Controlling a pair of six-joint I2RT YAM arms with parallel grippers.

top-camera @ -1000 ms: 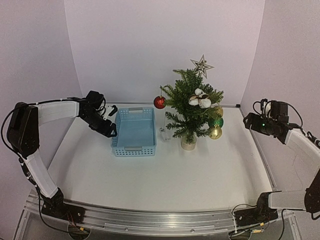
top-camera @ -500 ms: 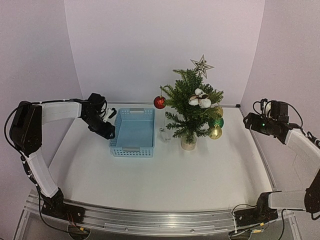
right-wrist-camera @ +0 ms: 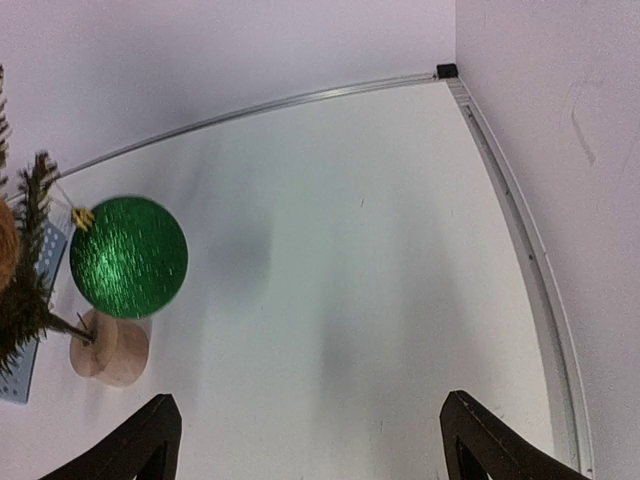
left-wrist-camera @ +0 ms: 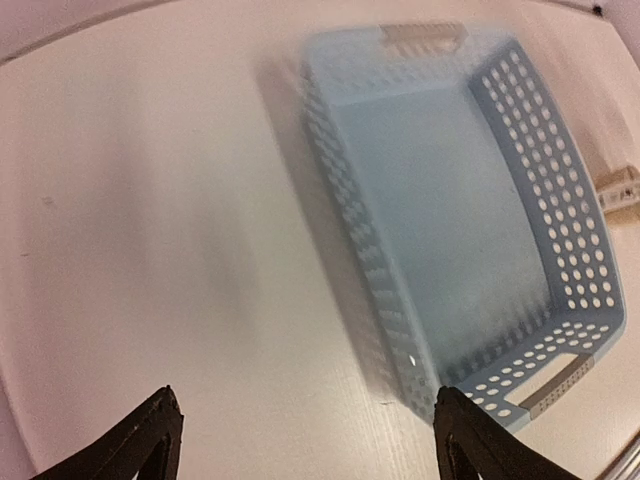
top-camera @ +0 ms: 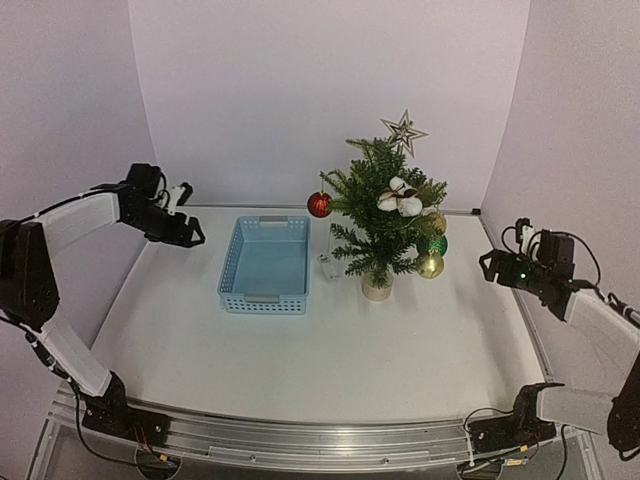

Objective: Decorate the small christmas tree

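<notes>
The small christmas tree [top-camera: 383,215] stands right of centre on its round wooden base [top-camera: 377,289]. It carries a star [top-camera: 403,131], a red ball [top-camera: 319,205], white cotton tufts [top-camera: 400,201], a green ball [top-camera: 432,243] and gold balls [top-camera: 430,266]. My left gripper [top-camera: 188,235] hangs open and empty left of the blue basket [top-camera: 232,262]. The left wrist view shows its jaws [left-wrist-camera: 305,425] wide apart over bare table, beside the empty basket [left-wrist-camera: 352,225]. My right gripper [top-camera: 489,265] is open and empty, right of the tree. Its wrist view [right-wrist-camera: 310,425] shows the green ball [right-wrist-camera: 130,257] and the base [right-wrist-camera: 112,350].
A small clear ornament [top-camera: 328,266] sits on the table between the basket and the tree. Walls close in the table at the back and both sides, with a metal edge strip [right-wrist-camera: 520,250] along the right. Both arm bases stand at the near edge.
My left gripper has drawn away from the basket's left rim, leftwards and toward the back, and opened wider. The basket has shifted slightly left. My right arm has come a little nearer.
</notes>
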